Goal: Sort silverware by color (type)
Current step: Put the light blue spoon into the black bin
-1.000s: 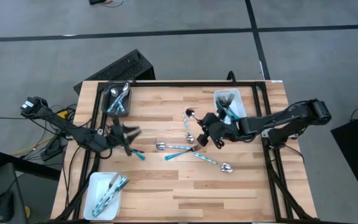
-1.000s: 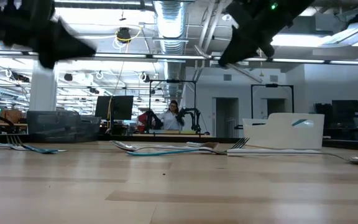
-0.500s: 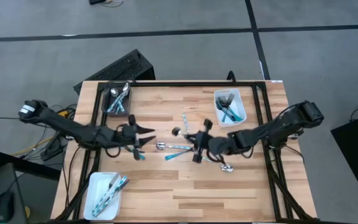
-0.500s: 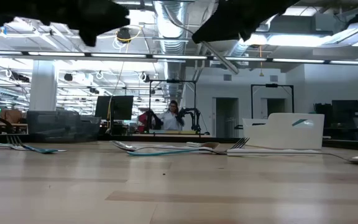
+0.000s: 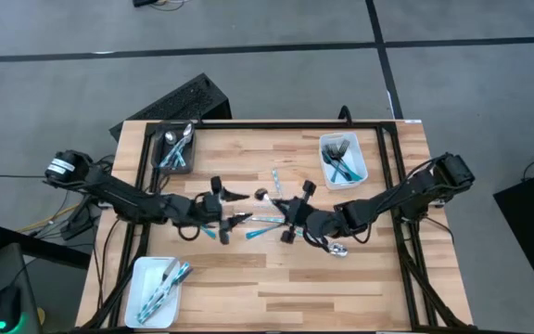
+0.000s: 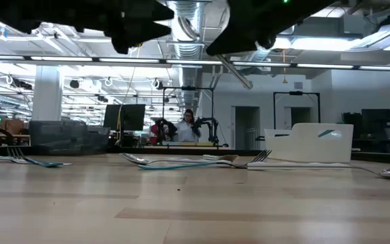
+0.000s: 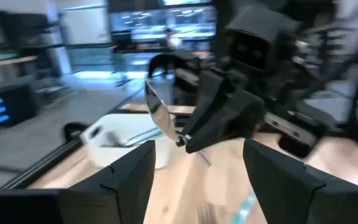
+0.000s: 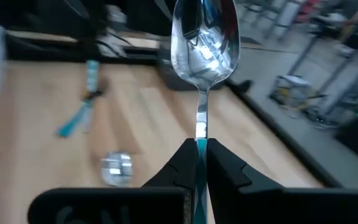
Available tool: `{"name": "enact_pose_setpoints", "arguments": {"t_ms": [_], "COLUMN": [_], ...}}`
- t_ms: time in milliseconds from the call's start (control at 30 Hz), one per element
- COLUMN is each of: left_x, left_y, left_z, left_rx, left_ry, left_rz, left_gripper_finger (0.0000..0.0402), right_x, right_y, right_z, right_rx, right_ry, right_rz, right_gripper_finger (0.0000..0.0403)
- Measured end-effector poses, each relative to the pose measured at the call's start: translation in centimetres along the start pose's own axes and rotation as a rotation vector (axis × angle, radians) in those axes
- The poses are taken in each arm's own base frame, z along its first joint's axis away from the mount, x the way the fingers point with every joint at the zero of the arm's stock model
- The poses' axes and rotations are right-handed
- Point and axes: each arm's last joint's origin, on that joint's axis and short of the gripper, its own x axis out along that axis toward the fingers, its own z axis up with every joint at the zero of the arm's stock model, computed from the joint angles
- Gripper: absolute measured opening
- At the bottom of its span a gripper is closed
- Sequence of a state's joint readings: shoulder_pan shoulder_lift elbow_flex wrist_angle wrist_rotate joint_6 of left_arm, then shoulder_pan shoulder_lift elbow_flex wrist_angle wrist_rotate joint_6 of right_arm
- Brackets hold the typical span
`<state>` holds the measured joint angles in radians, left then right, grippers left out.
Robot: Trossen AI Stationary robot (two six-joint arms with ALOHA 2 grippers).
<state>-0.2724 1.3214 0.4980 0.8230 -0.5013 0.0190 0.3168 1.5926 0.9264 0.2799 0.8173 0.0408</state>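
Note:
My right gripper [image 5: 288, 211] hangs over the table's middle, shut on a spoon [image 8: 203, 37] with a shiny bowl and a teal handle. The bowl [image 7: 160, 112] points toward my left gripper [image 5: 236, 206], which stands open a short way to the left, facing it, with nothing between its fingers [image 7: 128, 180]. Both grippers are dark shapes at the top of the low view. More silverware [image 5: 265, 222] lies flat on the wood under and between the two grippers; one more spoon [image 5: 337, 249] lies to the right. My right gripper pinches the spoon's slim handle [image 8: 199, 144] between its two fingers, just below the metal neck. The fingers lie along the handle, nearly level, coming from the table's right. The spoon sticks out past the fingertips, bowl foremost, lifted clear of the table.
A dark grey bin [image 5: 176, 148] with silverware stands at the far left. A white tray [image 5: 343, 159] with forks stands at the far right; another white tray [image 5: 158, 289] with pieces is at the near left corner. Black frame rails run along the table's edges.
My left gripper has gone toward the table's right, closing in on the right gripper over the middle. My right gripper has moved toward the table's left and a little nearer with the spoon, rolling as it went; the spoon stays clear of the table.

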Motion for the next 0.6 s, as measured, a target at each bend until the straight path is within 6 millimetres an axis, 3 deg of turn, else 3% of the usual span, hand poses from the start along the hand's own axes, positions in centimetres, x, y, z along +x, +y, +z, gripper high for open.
{"name": "enact_pose_setpoints", "arguments": {"t_ms": [367,467,600], "left_x": [2.9,3.0,3.2], "left_y": [-1.0,-0.7,-0.3], "left_z": [1.9,2.1,1.9], "left_rx": [0.095,0.1,0.116], "left_ry": [-0.021,-0.018,0.001], "left_rz": [0.195,0.263,0.252], "left_gripper_finger": [0.0232,0.0199,0.0112], "right_x": [0.1,0.0,-0.1], "right_y": [-0.2,-0.1,-0.1], "right_z": [-0.1,-0.1,-0.1], "right_rx": [-0.086,-0.101,-0.104], "right_ry": [0.01,0.007,0.004], "right_rz": [-0.038,-0.035,-0.044], "right_gripper_finger": [0.0045,0.0045,0.0045]}}
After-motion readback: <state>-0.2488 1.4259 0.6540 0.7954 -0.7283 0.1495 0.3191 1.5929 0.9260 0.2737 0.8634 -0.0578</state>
